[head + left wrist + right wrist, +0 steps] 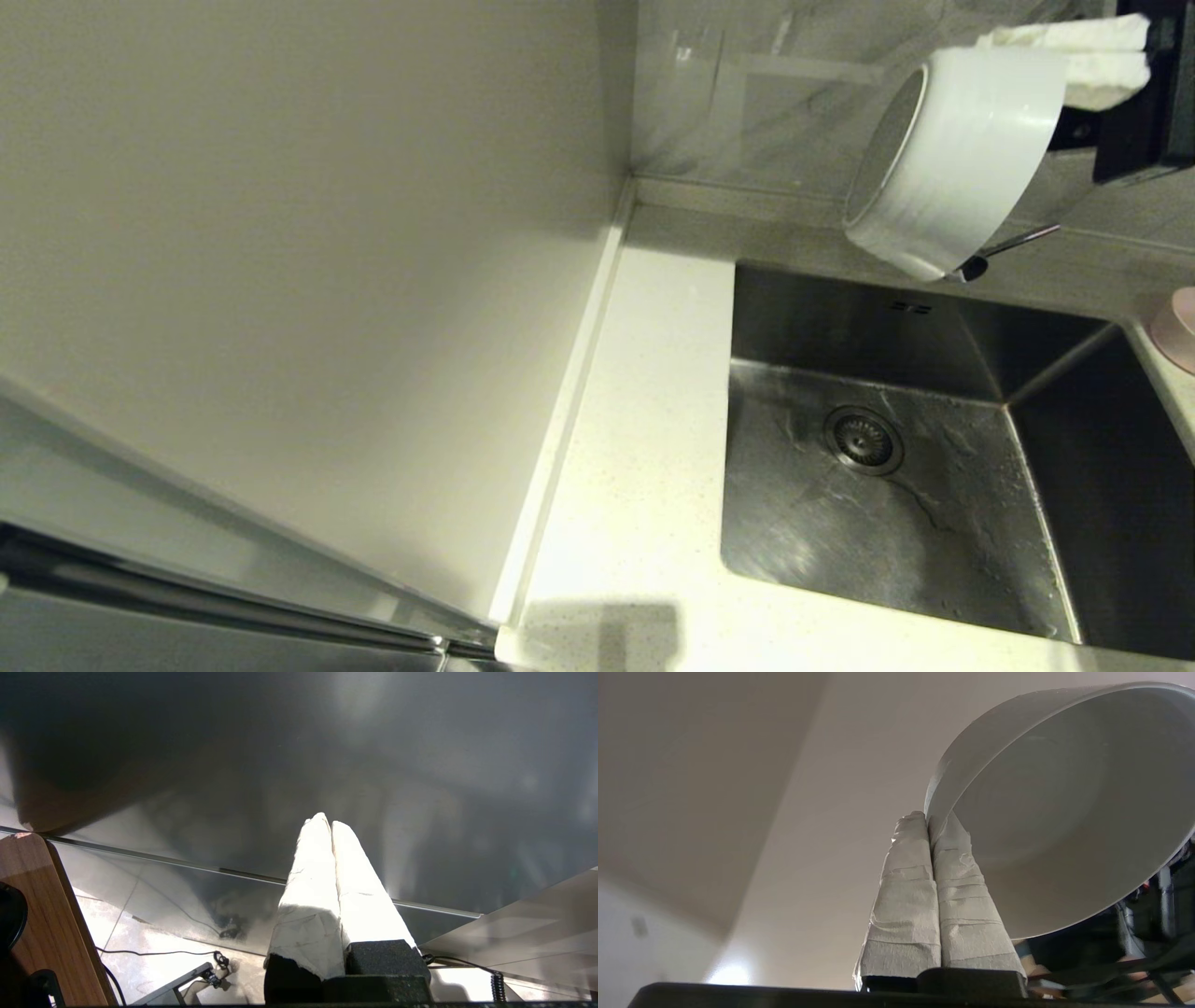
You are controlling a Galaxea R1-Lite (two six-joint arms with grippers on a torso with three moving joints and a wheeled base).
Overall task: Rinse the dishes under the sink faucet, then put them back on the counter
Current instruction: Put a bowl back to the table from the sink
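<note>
A pale greyish bowl [948, 159] hangs tilted on its side, high over the back rim of the sink [943, 532]. My right gripper [1027, 47] is shut on the bowl's rim. In the right wrist view its taped fingertips [924, 817] pinch the bowl's [1064, 812] wall, and the hollow faces the camera. A pink bowl [1178, 327] stands on the counter at the sink's right edge. Only the faucet's thin lever [1013, 243] shows below the held bowl. My left gripper [326, 820] is shut and empty, parked low, away from the sink.
The white speckled counter [644, 467] runs along the sink's left side beside a plain off-white panel [299, 261]. The drain strainer [863, 440] sits in the wet basin floor. A grey tiled wall [766, 93] stands behind. A wooden board [42, 914] and floor cables lie near the left arm.
</note>
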